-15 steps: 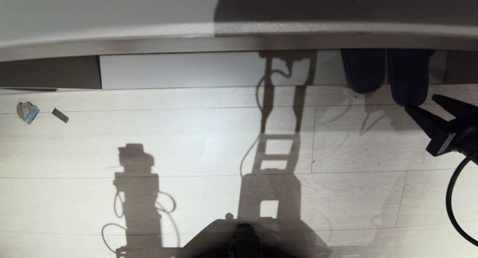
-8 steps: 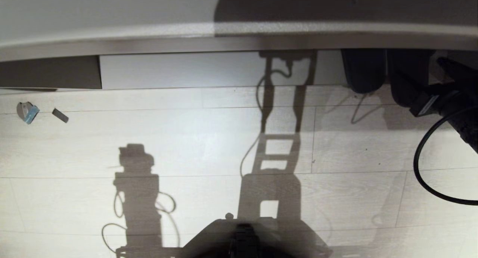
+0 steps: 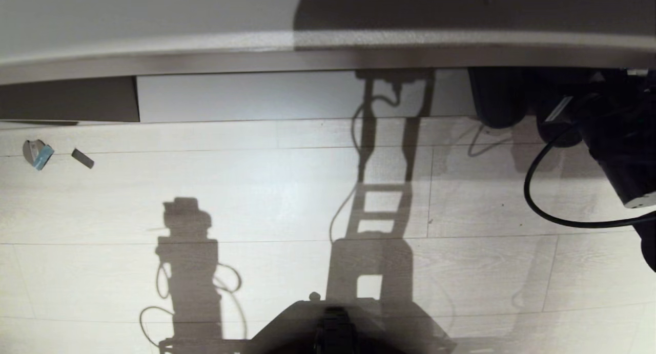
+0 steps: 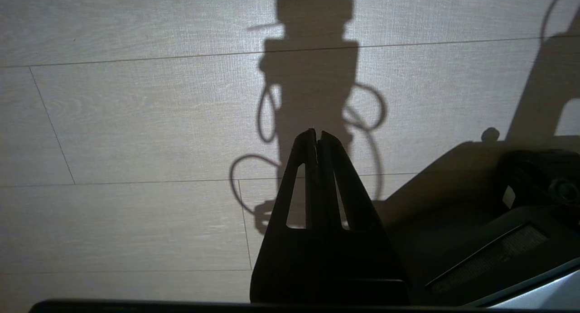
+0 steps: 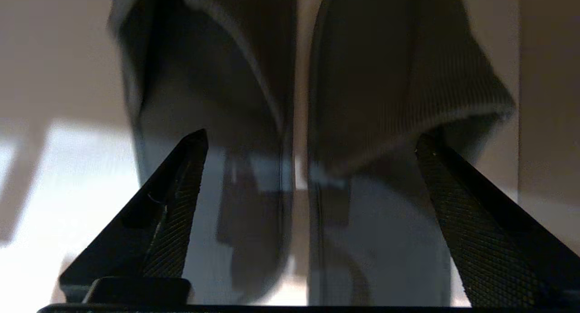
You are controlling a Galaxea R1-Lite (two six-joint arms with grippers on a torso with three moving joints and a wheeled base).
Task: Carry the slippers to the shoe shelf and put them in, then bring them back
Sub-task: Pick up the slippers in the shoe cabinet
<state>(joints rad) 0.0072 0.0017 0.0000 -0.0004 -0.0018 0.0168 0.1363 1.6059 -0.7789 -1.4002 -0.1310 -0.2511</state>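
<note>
Where claw (image 5: 308, 141) straddles slippers (image 5: 299, 100): no legible writing.

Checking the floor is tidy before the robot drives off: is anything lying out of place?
Yes: two small scraps lie loose on the floor at far left, by the unit. The slippers sit neatly side by side.

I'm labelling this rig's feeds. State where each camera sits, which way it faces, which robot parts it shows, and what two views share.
Head: high on the robot, facing down at the floor and shelf; shows the base and right arm.
Left wrist: behind the shut left pincer, facing the floor; shows the base.
Right wrist: behind the open right pincer, facing into the shelf at the slippers.
Shared: head and right wrist both see the slippers.
</note>
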